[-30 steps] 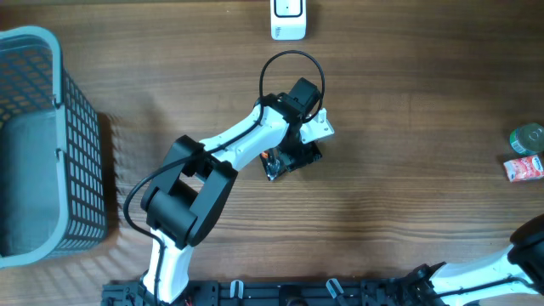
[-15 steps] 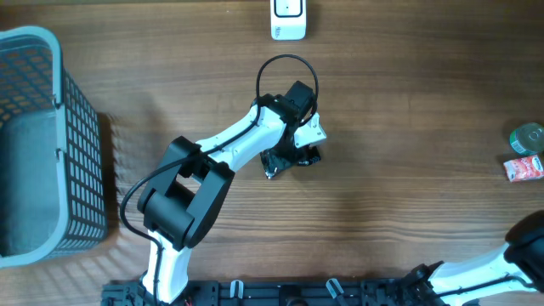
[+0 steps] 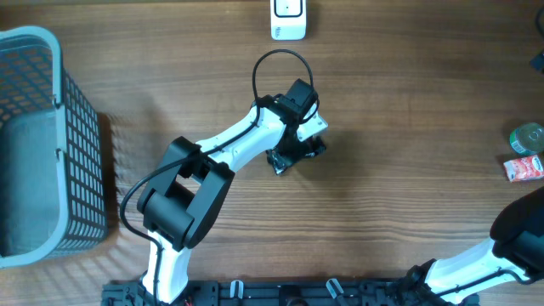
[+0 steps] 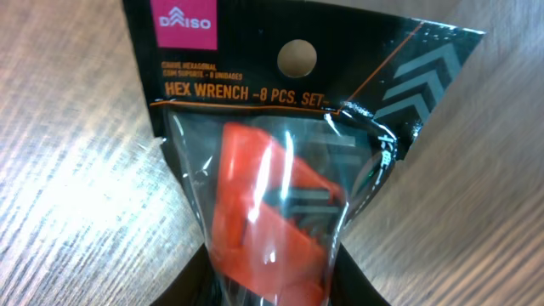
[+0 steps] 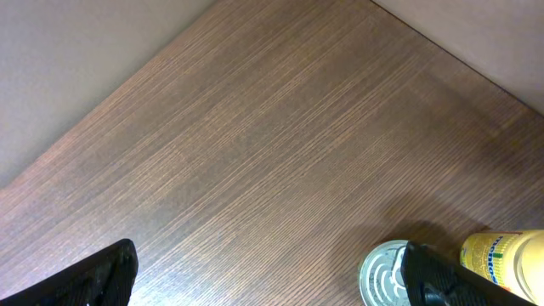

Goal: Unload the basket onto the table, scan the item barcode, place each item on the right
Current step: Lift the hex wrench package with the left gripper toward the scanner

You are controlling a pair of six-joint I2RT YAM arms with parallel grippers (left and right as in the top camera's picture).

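The item is a black-headed plastic pack of hex wrenches with an orange holder inside. In the overhead view the pack lies mid-table under my left wrist. My left gripper is shut on the pack's lower end, and its dark fingers press in from both sides. No barcode shows on the face I see. My right gripper stands open over bare wood at the far right, with nothing between its fingers.
A white scanner sits at the table's far edge. A grey mesh basket stands at the left. A tin can and a yellow container lie by my right gripper. A red packet sits at the right edge.
My left gripper's jaws have come together on the pack, which has bunched and shifted slightly. The right arm has crept a little further into the overhead view.
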